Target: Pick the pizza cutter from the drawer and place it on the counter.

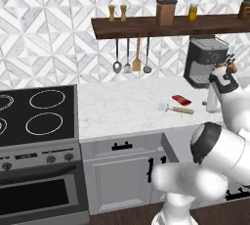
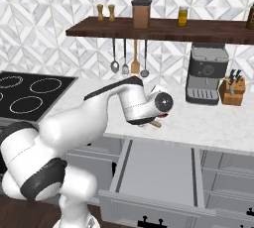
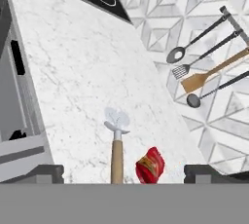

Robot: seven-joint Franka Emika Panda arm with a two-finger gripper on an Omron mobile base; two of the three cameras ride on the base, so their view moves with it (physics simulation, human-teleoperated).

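Note:
The pizza cutter (image 1: 176,108) lies flat on the white marble counter (image 1: 122,106), its silver wheel to the left and its wooden handle to the right. From the hand view the pizza cutter (image 3: 116,142) lies between my two fingertips (image 3: 46,172), which stand far apart without touching it. My gripper (image 3: 124,172) is open and hovers just over the handle end. My gripper (image 1: 213,104) hangs at the counter's right part. The drawer (image 2: 158,167) is pulled out below the counter edge, and its pale grey inside is bare.
A flat red packet (image 1: 181,100) lies right behind the cutter. A coffee machine (image 2: 207,73) and a knife block (image 2: 232,89) stand at the back right. Utensils (image 1: 132,55) hang under the brown shelf (image 1: 171,25). The stove (image 1: 36,116) is on the left.

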